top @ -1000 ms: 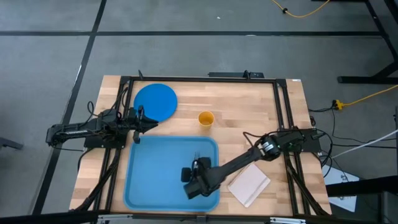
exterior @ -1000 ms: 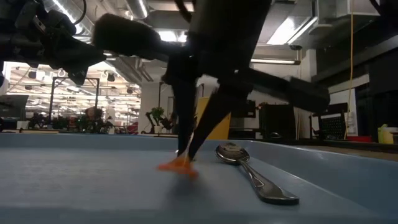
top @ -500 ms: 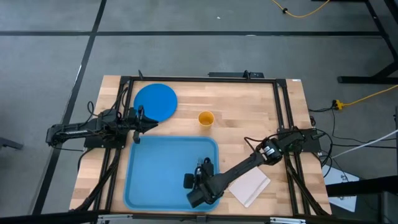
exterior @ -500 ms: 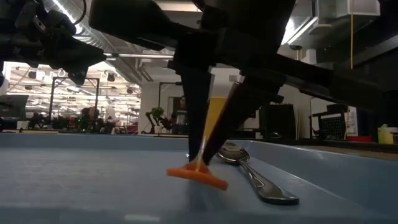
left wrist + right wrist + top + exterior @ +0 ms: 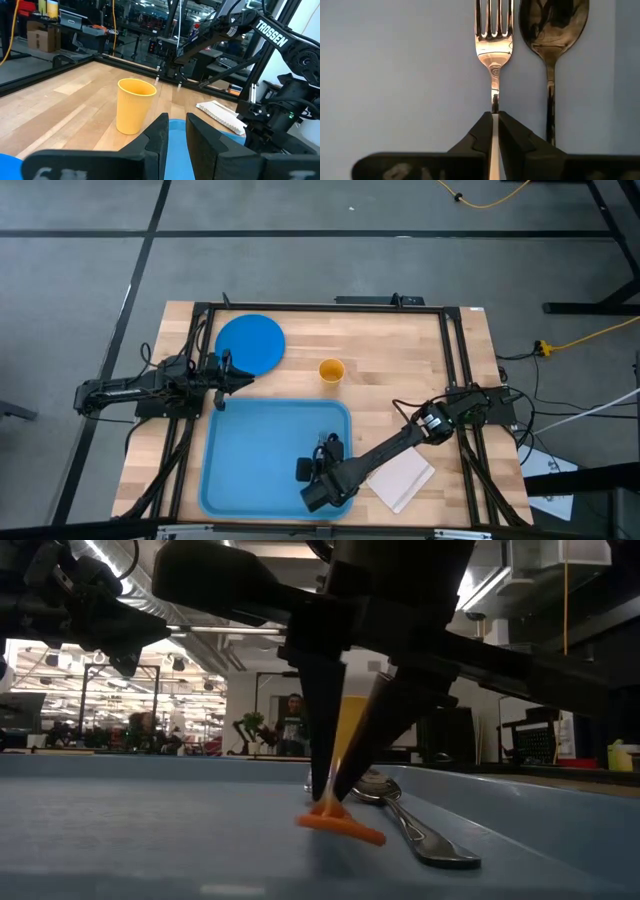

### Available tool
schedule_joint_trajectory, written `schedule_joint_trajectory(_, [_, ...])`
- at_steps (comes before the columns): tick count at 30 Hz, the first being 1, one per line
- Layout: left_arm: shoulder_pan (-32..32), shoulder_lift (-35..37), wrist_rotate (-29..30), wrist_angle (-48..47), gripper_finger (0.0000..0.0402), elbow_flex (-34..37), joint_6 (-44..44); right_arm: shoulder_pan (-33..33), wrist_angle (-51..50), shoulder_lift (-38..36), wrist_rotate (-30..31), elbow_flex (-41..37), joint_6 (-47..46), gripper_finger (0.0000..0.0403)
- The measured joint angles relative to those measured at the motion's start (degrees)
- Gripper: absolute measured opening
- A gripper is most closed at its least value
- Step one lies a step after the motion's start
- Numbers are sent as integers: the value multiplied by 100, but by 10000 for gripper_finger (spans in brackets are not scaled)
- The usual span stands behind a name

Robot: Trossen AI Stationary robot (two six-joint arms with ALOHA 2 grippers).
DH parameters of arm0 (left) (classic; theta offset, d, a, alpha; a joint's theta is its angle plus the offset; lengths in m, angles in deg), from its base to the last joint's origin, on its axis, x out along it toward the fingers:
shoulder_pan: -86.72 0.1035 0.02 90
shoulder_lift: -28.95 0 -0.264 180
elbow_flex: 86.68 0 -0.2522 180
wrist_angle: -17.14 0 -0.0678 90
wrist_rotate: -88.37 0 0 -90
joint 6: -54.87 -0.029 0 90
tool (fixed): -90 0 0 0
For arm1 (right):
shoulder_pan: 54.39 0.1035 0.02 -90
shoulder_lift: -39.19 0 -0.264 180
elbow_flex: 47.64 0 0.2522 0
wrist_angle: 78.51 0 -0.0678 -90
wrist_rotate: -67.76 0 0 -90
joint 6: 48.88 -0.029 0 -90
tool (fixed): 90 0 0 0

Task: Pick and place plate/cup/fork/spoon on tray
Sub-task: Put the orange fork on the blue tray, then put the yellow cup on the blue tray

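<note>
While the left hand (image 5: 222, 377) apparently waits slightly open, the right hand (image 5: 494, 131) pinches the fork (image 5: 493, 55) beside the spoon (image 5: 552, 30).

fork (image 5: 493, 45): glossy metal | spoon (image 5: 552, 30): mirror-bright metal | tray (image 5: 395, 75): smooth matt plastic | table (image 5: 400, 360): pale wood

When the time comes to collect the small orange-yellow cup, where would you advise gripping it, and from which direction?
I would grip the small orange-yellow cup across its open rim, coming straight down from above. It stands upright on the wooden table, mouth up, with bare wood all round. Its walls taper towards the base, so a side grasp might slip; one finger inside the rim, one outside, seems safer.
</note>
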Motion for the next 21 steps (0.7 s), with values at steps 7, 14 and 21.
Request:
schedule_joint_trajectory(7, [0, 1, 0, 0, 59, -1, 0, 2, -62, 0, 11, -1, -145, 69])
schedule_joint_trajectory(14, [0, 0, 0, 0, 59, 0, 0, 2, -62, 0, 118, -1, -151, 80])
schedule_joint_trajectory(21, [-1, 0, 0, 1, 59, -1, -1, 42, -1227, -53, 1008, 739, -123, 79])
